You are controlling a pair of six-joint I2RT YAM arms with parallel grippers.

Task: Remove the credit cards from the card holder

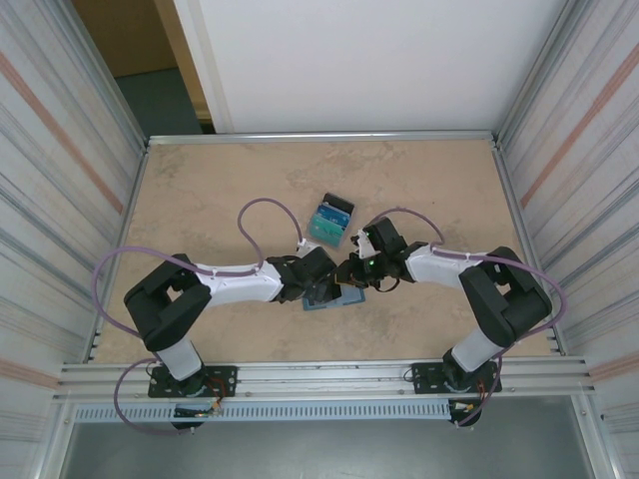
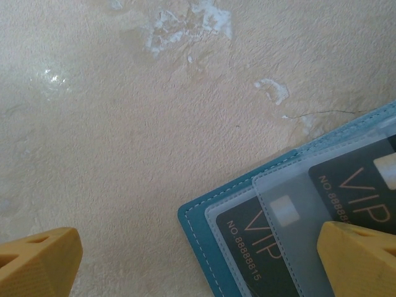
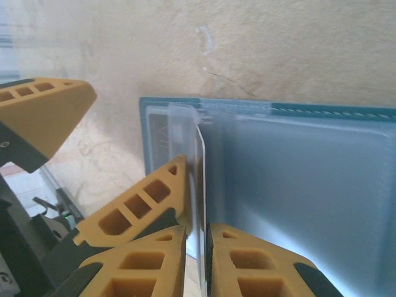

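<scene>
The card holder (image 1: 334, 299) lies open on the table between both arms, with a teal rim (image 2: 201, 238) and a pale lining (image 3: 297, 185). Two dark credit cards marked VIP (image 2: 272, 247) sit in its clear pockets. My left gripper (image 2: 201, 263) is wide open, with one yellow finger (image 2: 365, 260) resting on the holder and the other (image 2: 37, 263) over bare table. My right gripper (image 3: 198, 247) is nearly shut on the edge of a clear pocket page that stands up with its card still inside. A left finger (image 3: 139, 207) rests on the holder just beside that page.
A small clear tray with a black end (image 1: 331, 222) holds teal cards just behind the grippers. The table (image 1: 220, 190) is beige, ringed by metal rails and corrugated side walls. Purple cables loop off both arms.
</scene>
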